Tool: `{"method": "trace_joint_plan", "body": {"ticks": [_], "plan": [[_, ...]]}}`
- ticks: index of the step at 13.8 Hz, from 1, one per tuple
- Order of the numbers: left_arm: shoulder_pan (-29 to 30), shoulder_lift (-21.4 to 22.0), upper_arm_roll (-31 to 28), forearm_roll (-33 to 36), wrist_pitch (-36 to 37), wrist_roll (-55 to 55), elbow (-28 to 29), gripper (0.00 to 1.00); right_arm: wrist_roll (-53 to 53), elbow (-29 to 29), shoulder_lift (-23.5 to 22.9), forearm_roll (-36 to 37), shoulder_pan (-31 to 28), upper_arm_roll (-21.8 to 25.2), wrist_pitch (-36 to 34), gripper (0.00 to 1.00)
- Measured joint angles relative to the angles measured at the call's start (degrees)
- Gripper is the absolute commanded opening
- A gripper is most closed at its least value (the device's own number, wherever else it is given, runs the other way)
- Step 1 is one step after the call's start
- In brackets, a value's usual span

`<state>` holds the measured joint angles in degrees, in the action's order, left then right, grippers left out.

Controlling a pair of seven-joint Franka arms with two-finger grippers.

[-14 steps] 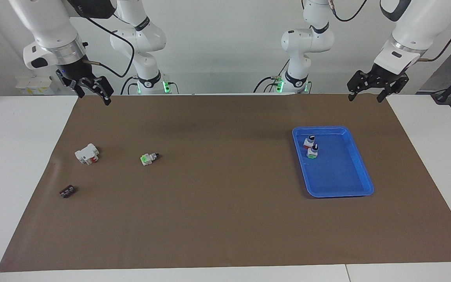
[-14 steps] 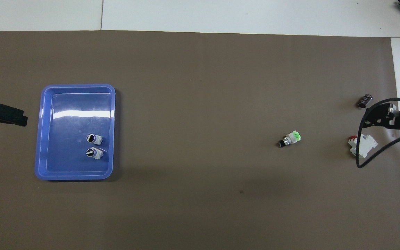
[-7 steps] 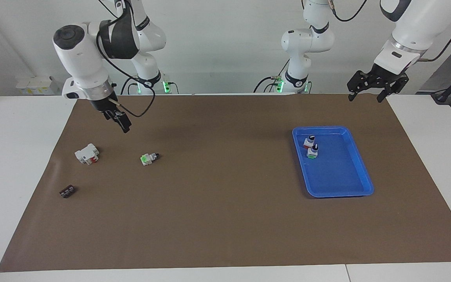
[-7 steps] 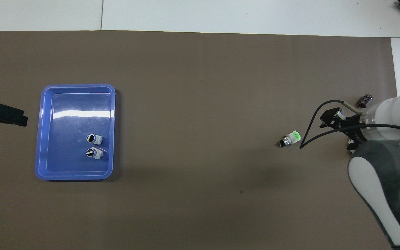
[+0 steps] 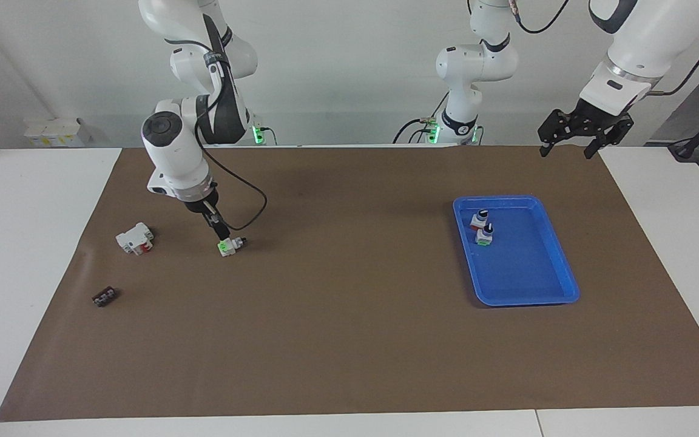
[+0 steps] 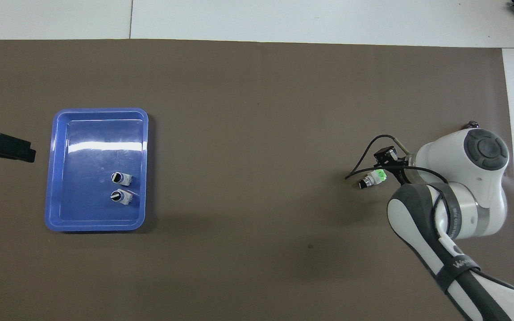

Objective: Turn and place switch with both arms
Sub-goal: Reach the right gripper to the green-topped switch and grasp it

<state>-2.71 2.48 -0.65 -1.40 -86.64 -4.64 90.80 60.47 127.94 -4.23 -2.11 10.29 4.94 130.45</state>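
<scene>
Hovering just above the switch (image 5: 230, 244), the right gripper (image 5: 222, 233) gaped empty; a skewed descent could knock it aside.

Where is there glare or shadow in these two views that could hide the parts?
Overhead view: a white glare band lies across the blue tray floor, farther from the robots than the two switches in it, which stay readable; the right arm covers the white boxy part. Facing view: soft shadow falls on the brown mat near the arm bases; the loose switch under the right hand stays clear.
</scene>
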Motion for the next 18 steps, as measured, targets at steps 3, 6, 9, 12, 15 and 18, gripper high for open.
{"method": "trace_joint_plan", "body": {"ticks": [3,6,9,12,15,18], "plan": [[0.0,0.01,0.03,0.0,0.0,-0.02,0.0,1.0,0.06,1.81,-1.69,-1.87,-0.01,0.05,3.71,1.0],[0.0,0.02,0.05,0.0,0.0,-0.04,0.04,1.0,0.06,2.93,-2.95,-3.67,-0.02,0.05,7.13,1.0],[0.0,0.02,0.06,0.0,0.0,-0.22,0.3,1.0,0.06,3.27,-4.17,-4.09,-0.2,0.1,10.11,0.88],[0.0,0.02,0.07,0.0,0.0,-1.21,0.33,1.0,0.06,3.35,-4.94,-5.48,-0.04,-0.03,10.87,0.0],[0.0,0.02,0.07,0.0,0.0,-1.4,0.33,1.0,0.09,3.39,-4.81,-5.72,-0.06,0.02,10.59,0.0],[-0.04,0.02,0.14,0.0,0.0,-1.4,0.34,1.0,0.1,1.98,-4.53,-10.97,-0.14,0.12,7.89,0.0]]}}
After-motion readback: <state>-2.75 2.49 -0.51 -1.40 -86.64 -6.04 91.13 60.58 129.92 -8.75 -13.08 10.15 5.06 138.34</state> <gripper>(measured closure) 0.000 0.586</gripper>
